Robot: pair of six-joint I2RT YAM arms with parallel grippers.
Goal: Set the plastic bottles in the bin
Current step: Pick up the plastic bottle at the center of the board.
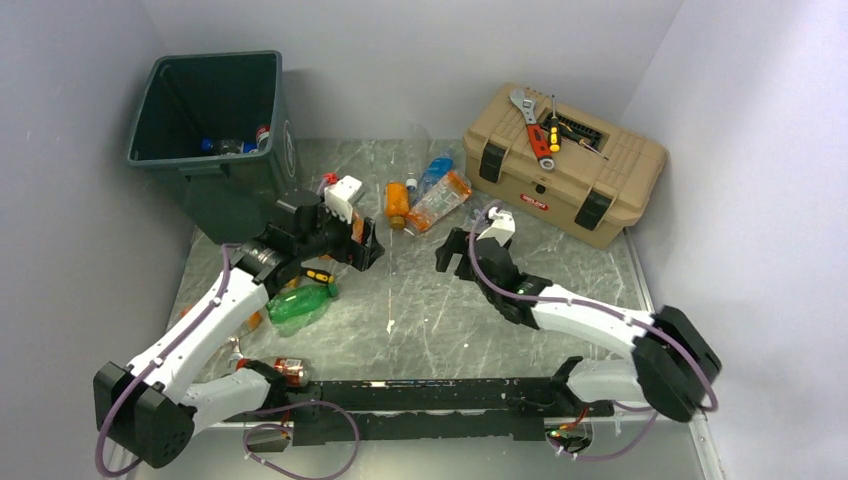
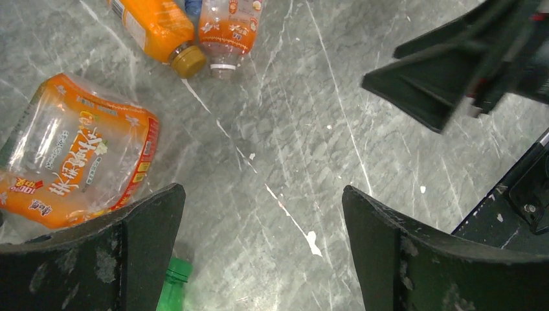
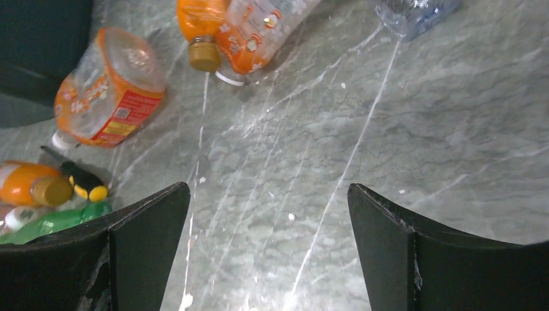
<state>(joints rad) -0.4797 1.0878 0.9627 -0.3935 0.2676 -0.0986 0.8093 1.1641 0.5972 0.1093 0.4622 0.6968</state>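
The dark green-grey bin [image 1: 205, 135] stands at the back left with a few bottles [image 1: 235, 146] inside. An orange bottle [image 1: 398, 205], a clear orange-labelled bottle [image 1: 442, 198] and a blue-labelled bottle [image 1: 436, 170] lie together mid-table. My left gripper [image 1: 365, 247] is open and empty over bare table [image 2: 262, 192], with a crushed orange-labelled bottle [image 2: 78, 162] just left of its left finger. A green bottle [image 1: 300, 303] lies under the left arm. My right gripper [image 1: 455, 250] is open and empty [image 3: 268, 189] above the table, near the bottle group [image 3: 246, 29].
A tan toolbox [image 1: 565, 180] with a wrench and screwdrivers on its lid stands at the back right. A black-and-yellow screwdriver [image 3: 83, 182] and an orange bottle [image 3: 32, 184] lie beside the green bottle. Another bottle [image 1: 290, 370] lies by the left arm's base.
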